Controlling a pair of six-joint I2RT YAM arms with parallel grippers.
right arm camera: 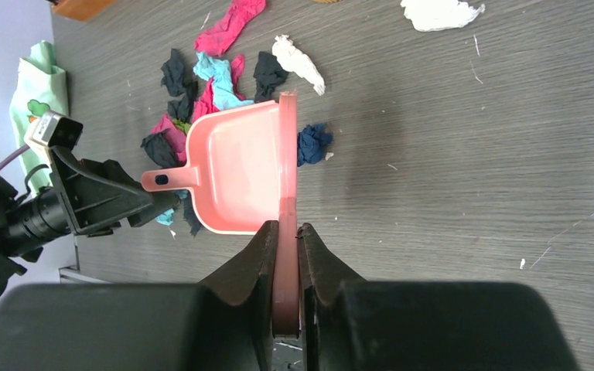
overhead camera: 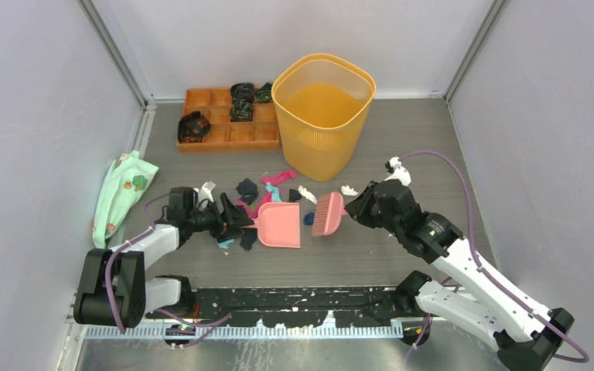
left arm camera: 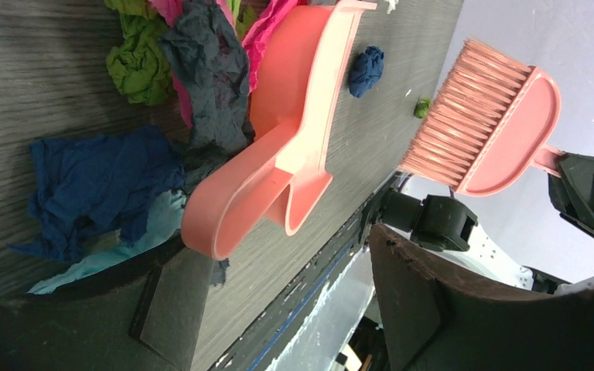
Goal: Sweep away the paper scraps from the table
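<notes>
While most of the paper scraps [overhead camera: 246, 188] lie on the table [overhead camera: 433, 154] beyond and around the pink dustpan [overhead camera: 280, 226], they sit just ahead of the left gripper [overhead camera: 241, 219]. That puts them on the opposite side of the pan from the right gripper [overhead camera: 349, 209]. They form a loose band whose long axis runs from the left fingertips away toward the yellow bin [overhead camera: 323, 151]. The single lumps point no clear way.

One dark blue scrap [right arm camera: 313, 144] lies apart from the band, just beside the pan's open lip and close to the pink brush [overhead camera: 327, 212].

The right gripper is clamped tight on the brush handle, with the bristles toward the pan. The left jaws straddle the pan's handle, but they do not pinch it. The pan's long axis runs from my left hand toward my right, its mouth facing the brush.

I judge the left arm nearer to most scraps. The brush would have to reach past the pan and draw them round to its mouth.
</notes>
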